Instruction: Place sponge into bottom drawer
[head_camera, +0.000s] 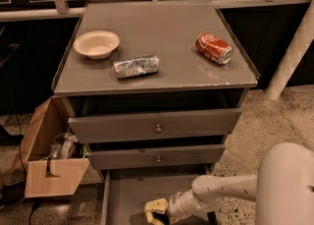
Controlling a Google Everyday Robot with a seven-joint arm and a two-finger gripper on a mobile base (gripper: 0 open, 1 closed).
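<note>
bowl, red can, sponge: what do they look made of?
Bowl: probably paper or pulp, matte cream. Can: metal, glossy red print, shiny end. Sponge: probably foam, mostly hidden at the end effector, low at the open bottom drawer.
</note>
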